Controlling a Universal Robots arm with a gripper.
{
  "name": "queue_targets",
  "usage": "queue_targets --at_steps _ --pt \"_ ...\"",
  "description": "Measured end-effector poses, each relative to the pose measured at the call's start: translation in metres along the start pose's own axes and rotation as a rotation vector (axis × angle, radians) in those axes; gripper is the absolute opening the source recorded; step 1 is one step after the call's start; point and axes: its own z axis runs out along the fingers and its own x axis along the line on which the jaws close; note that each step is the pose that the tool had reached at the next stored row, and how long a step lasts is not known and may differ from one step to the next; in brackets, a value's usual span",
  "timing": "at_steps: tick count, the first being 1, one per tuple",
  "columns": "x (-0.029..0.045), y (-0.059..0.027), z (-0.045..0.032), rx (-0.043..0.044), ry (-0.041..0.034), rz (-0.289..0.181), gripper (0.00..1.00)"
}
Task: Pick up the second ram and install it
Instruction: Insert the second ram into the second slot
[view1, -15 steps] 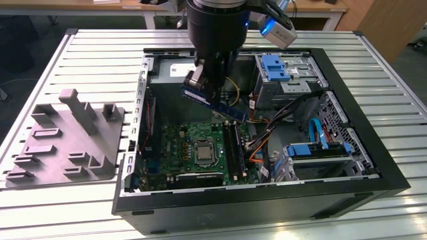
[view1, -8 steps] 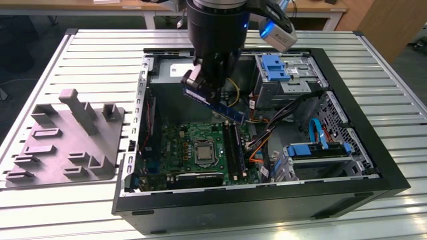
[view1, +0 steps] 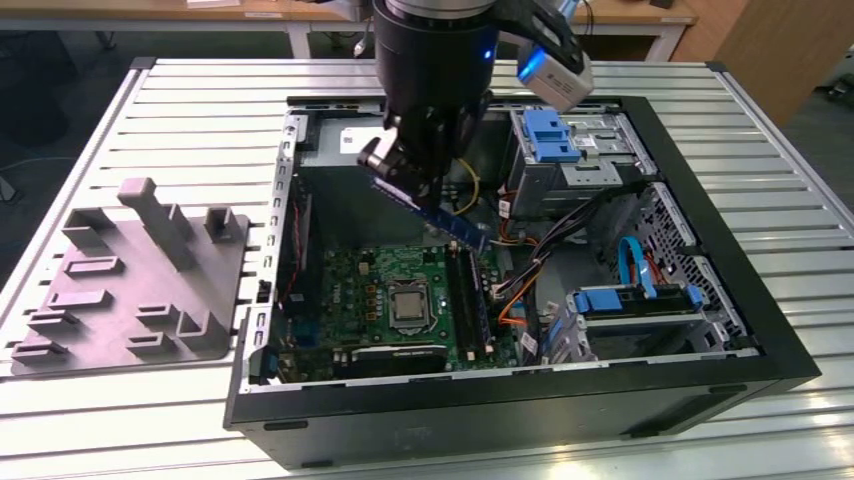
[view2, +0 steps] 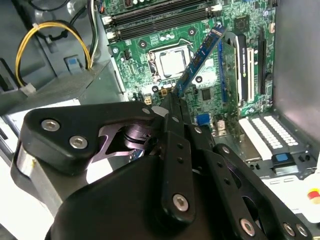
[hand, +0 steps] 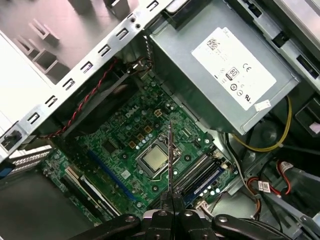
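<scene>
1. My pincer (view1: 400, 178) is clenched near the middle of the second ram (view1: 447, 222), the one stick I carry.
2. The stick hangs tilted in the air inside the case. One end slopes down over the motherboard (view1: 380, 285) toward the long black slot strips (view1: 463, 295), and it is not seated in any of them.
3. In the second wrist view the ram (view2: 200, 57) juts out from the pincer (view2: 172, 107) with its blue-green face and chips showing. In the first wrist view I see it edge-on (hand: 170, 160), a thin line crossing beside the one processor socket (hand: 153, 159).
4. The slot strips look like four to me, though from these angles I cannot count them surely.
5. Around the board stands one open black computer case (view1: 534, 405), lying on its side. It holds one grey power supply (hand: 220, 65), a loop of yellow wires (view2: 50, 30) and two blue drive brackets, one (view1: 547, 135) near my arm and one (view1: 641, 300) toward the exterior view's right.
6. The case lies on a slatted metal table (view1: 747, 110).
7. On the exterior view's left of the case sits one grey fixture block (view1: 134, 270) with upright posts.
8. Beyond the table runs a wooden desk (view1: 240, 8).
</scene>
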Motion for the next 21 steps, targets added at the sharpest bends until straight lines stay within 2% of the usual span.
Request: queue_targets --at_steps 21 --pt "0.0000 0.0000 0.0026 0.0016 -0.0004 0.235 0.11"
